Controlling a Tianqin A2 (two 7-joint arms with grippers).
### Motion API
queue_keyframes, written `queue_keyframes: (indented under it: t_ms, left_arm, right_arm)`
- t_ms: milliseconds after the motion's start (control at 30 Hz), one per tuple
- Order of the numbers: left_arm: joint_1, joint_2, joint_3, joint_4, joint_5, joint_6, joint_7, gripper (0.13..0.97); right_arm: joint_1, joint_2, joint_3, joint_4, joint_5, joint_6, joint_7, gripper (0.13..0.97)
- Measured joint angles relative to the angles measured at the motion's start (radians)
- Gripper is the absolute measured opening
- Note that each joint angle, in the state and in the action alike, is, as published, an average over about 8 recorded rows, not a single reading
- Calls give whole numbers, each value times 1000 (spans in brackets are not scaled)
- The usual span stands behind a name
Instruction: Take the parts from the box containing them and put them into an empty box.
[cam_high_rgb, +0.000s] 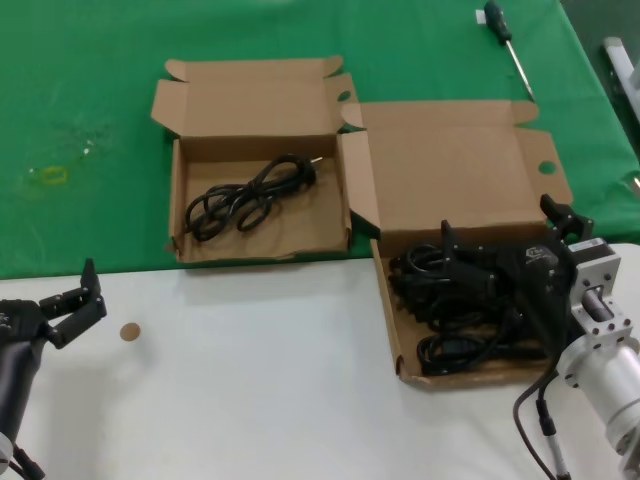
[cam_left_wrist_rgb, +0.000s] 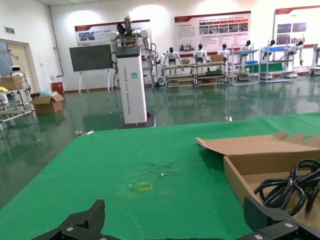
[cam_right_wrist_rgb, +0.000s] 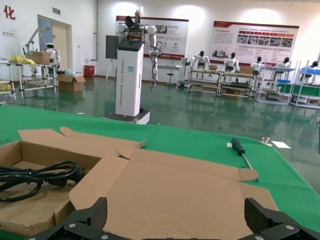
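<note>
Right pincer (cam_high_rgb: 500, 262): spread, low over the cords (cam_high_rgb: 450, 310) in the full box (cam_high_rgb: 392, 320).
Left pincer (cam_high_rgb: 70, 300): spread, idle above the worktop (cam_high_rgb: 250, 400).
Other box (cam_high_rgb: 176, 190): held one cord (cam_high_rgb: 250, 192).

A glossy dark green floor (cam_left_wrist_rgb: 210, 107) reflects the ceiling light; white walls carry red-and-white poster boards (cam_right_wrist_rgb: 255, 42), with metal shelving racks (cam_left_wrist_rgb: 212, 70) at centre-right.

right claw (cam_right_wrist_rgb: 175, 220) fingers spread | open box lid (cam_right_wrist_rgb: 175, 192) | cord (cam_right_wrist_rgb: 35, 176) | screwdriver (cam_right_wrist_rgb: 241, 151)
</note>
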Motion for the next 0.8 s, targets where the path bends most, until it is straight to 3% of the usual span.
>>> queue_keyframes:
  t_ms: [800]
  left_arm:
    - [0, 0, 0, 0, 0, 0, 0, 966]
  right_arm:
    - [0, 0, 0, 0, 0, 0, 0, 966]
